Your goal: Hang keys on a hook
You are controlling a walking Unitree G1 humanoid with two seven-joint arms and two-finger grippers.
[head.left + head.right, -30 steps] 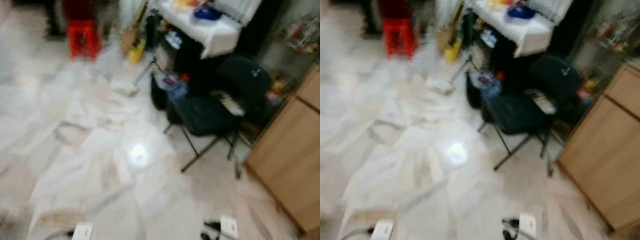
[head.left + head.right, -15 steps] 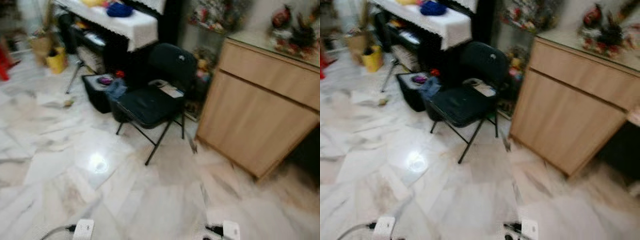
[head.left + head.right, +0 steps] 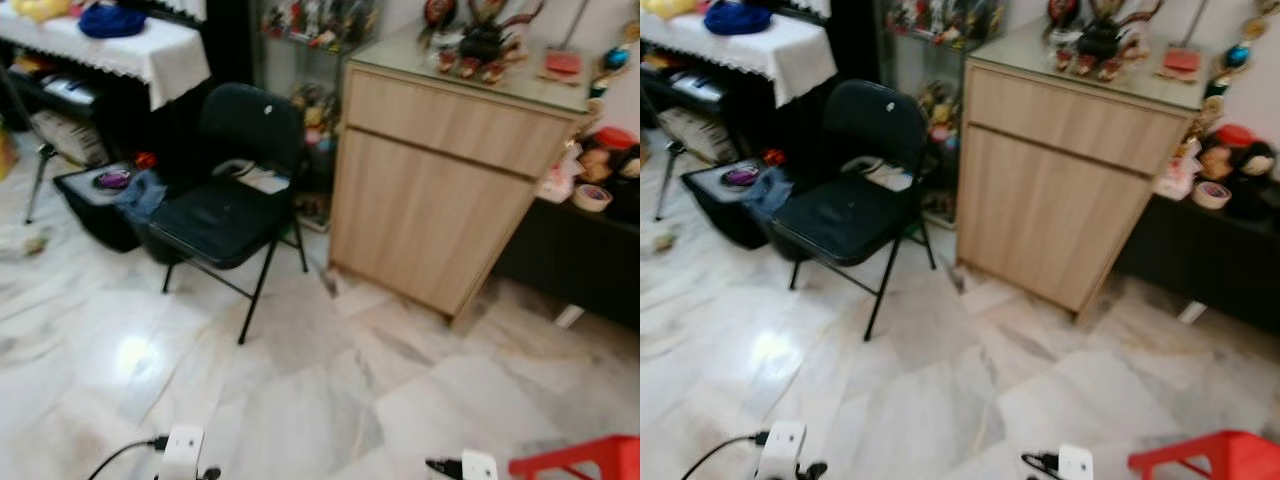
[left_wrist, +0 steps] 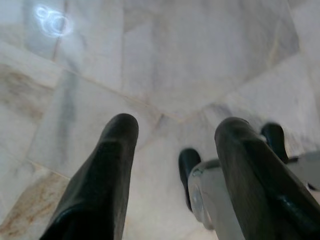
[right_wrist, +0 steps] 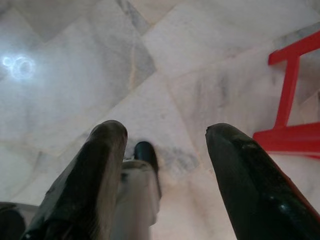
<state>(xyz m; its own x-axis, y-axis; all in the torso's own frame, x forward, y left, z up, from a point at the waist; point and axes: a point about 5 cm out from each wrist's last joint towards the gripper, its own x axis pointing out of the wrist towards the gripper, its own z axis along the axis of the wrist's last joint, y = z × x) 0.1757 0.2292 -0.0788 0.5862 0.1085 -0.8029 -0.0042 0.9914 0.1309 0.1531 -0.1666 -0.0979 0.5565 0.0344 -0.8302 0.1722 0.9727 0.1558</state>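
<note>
My left gripper [image 4: 172, 135] and right gripper [image 5: 165, 137] both hang with fingers spread, empty over marble floor [image 3: 330, 400], black folding chair [image 3: 225, 205] and wooden cabinet [image 3: 440, 190] ahead.

The pale marble floor [image 3: 330, 400] is polished and glossy, veined grey and brown, throwing back a lamp glare. The light wooden cabinet [image 3: 440, 190] looks smooth and matt under a glassy top. The black folding chair [image 3: 225, 205] has thin metal legs and a matt padded seat. The red stool [image 5: 290, 110] looks like plastic. The black fingers [image 4: 100, 185] have a dull sheen.
</note>
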